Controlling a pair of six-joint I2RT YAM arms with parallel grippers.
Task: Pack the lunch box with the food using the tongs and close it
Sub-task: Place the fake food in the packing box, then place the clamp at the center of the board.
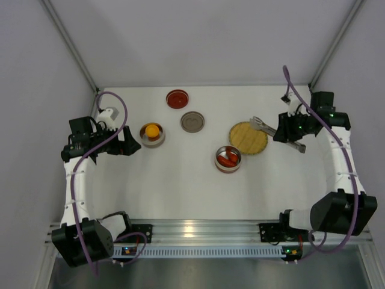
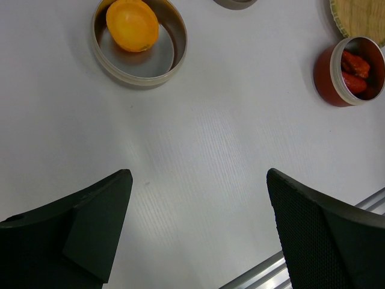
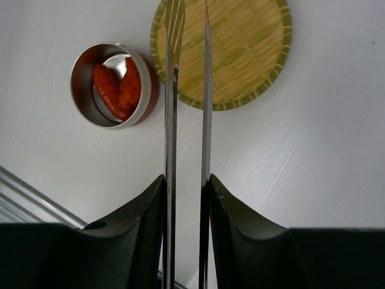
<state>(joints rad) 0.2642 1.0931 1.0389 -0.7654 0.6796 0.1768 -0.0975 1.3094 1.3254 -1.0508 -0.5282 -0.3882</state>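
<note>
The right gripper [image 3: 186, 186] is clamped narrowly on the tongs [image 3: 206, 90], whose tips are held over the woven plate [image 3: 246, 54]. The red pieces [image 3: 117, 90] are seen in a red tin [image 3: 84, 66] just beside the plate, the orange piece [image 2: 132, 24] in a silver tin [image 2: 174, 42] well apart from it. The left gripper [image 2: 198, 174] is spread wide.

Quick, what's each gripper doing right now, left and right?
Left gripper: open, holding nothing.
Right gripper: closed on the tongs.
</note>
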